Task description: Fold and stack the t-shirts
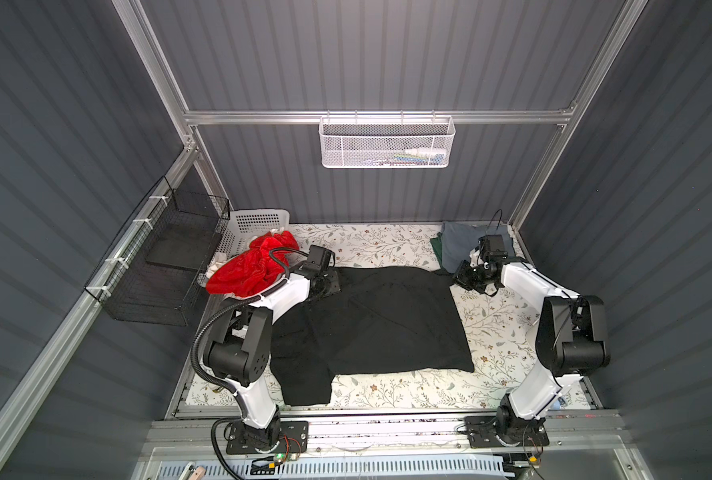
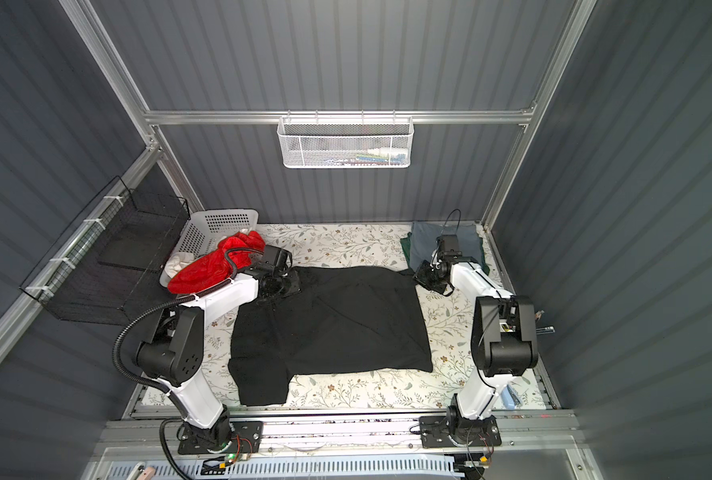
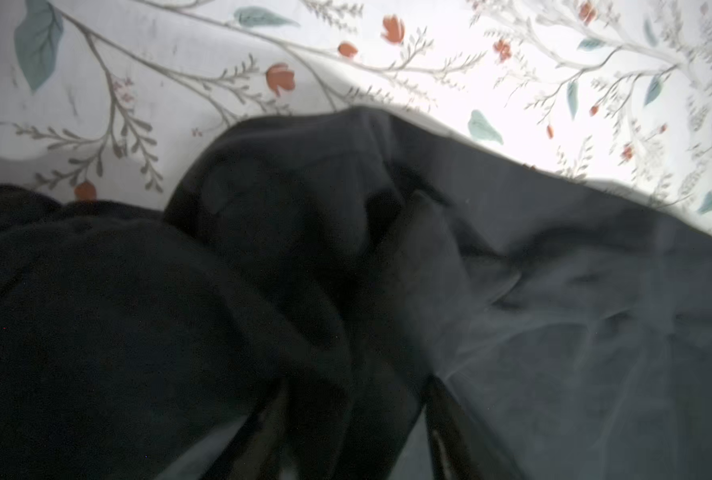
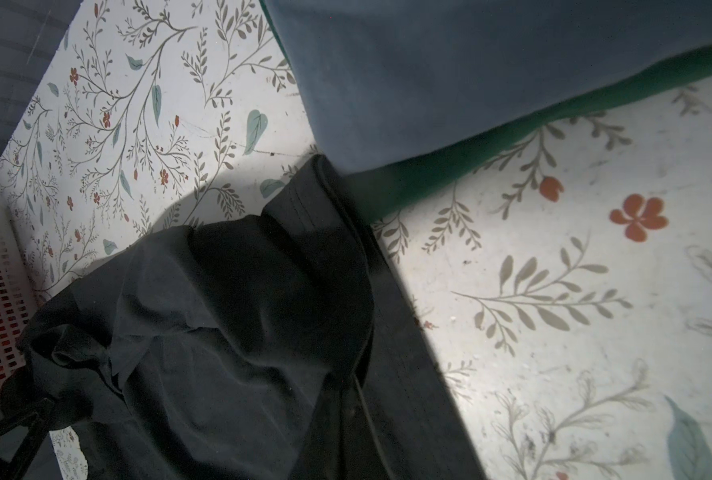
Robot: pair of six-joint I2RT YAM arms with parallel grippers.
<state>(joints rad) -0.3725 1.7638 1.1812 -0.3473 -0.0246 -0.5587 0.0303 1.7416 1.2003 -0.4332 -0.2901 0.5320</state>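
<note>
Laid out flat over the middle of the floral-print counter (image 1: 491, 328): large black cloth t-shirt (image 1: 379, 324), with one sleeve poking out toward 7 o'clock and diagonal creases across the body. Parked in the far corner at 1 o'clock: folded slate blue-grey t-shirt (image 1: 460, 241) on top of a folded dark green t-shirt (image 1: 438, 249), with only a green border showing. Slumped at 10 o'clock over the rim of the white perforated plastic basket (image 1: 258, 220): crumpled bright red t-shirt (image 1: 246, 270), not yet folded.

Left gripper (image 1: 330, 286) down at the black shirt's 11 o'clock corner, over bunched cloth. Jaws about half open and closing, with dark fingers blurring into dark fabric in the left wrist view. Right gripper (image 1: 464, 277) at the 1 o'clock corner, clamped fully together. Seemingly pinching the hem, going by the cloth gathered up toward it in the right wrist view.

Judged step: first fold of the black shirt, far edge being taken at both corners. Two of four shirts apparently done, so roughly halfway.

Next move calls for a sure hold on the left corner too. Then lifting both corners level and carrying them together toward 6 o'clock, with even tension for a square landing on the near hem. Stray sleeve at 7 o'clock probably needing a tuck before any crosswise fold.
</note>
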